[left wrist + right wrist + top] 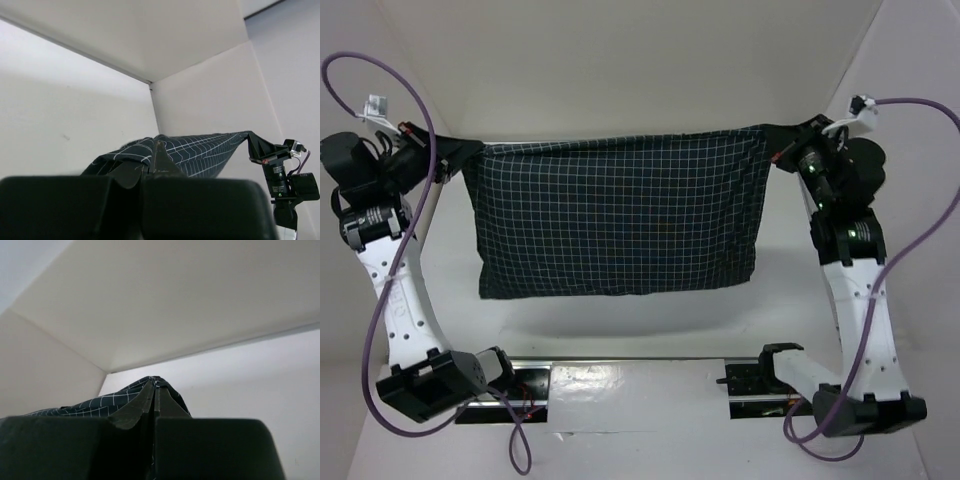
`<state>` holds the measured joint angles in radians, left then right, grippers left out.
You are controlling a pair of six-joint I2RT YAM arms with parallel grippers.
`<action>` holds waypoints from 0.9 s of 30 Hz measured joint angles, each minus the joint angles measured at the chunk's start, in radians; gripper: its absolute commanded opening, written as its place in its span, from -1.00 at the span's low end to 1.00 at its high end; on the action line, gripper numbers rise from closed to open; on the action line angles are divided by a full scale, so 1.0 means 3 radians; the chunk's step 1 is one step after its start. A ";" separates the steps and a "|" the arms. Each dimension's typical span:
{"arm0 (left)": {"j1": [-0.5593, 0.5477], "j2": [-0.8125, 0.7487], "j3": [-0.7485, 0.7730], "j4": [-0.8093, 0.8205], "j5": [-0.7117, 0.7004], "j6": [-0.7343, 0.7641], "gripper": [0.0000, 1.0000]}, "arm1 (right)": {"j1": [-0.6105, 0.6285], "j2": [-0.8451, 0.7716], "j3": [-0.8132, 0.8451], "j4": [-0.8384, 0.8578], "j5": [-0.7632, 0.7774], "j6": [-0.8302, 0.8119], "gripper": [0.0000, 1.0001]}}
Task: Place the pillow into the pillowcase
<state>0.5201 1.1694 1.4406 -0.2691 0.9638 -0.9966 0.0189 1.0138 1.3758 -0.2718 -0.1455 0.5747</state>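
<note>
The dark checked pillowcase (620, 215) hangs full and rectangular above the table, stretched between both arms. My left gripper (470, 152) is shut on its upper left corner, and the fabric (200, 152) runs away from that grip in the left wrist view. My right gripper (772, 135) is shut on the upper right corner; the cloth (100, 402) bunches over its closed jaws. The pillow is hidden; the case bulges as if filled, but no cream fabric shows.
White walls enclose the table on the far side and both sides. Purple cables (410, 200) loop beside each arm. The arm bases and black mounting rail (620, 385) sit at the near edge, below the hanging case.
</note>
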 measured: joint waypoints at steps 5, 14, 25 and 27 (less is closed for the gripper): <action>-0.0373 0.0532 0.0056 -0.0061 -0.0498 0.0356 0.47 | -0.0029 0.0618 -0.0314 0.0369 0.0017 0.0037 -0.43; -0.0890 0.2110 0.0966 -0.0954 -0.1544 0.1005 0.59 | -0.0172 0.1876 -0.0285 -0.0067 0.0296 -0.0065 0.74; -0.1123 0.0767 0.0207 -0.0726 -0.1353 0.1406 0.57 | -0.0172 0.1181 -0.0412 -0.0235 0.0643 -0.0092 1.00; -0.1151 0.0571 -0.0174 -0.0566 -0.1235 0.1446 0.57 | -0.0172 0.1156 -0.0511 -0.0303 0.0725 -0.0100 1.00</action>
<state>0.1749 1.3407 1.3884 -0.4389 0.5934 -0.5629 -0.0326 1.3605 1.2224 -0.3626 0.0719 0.5446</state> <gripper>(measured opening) 0.785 0.999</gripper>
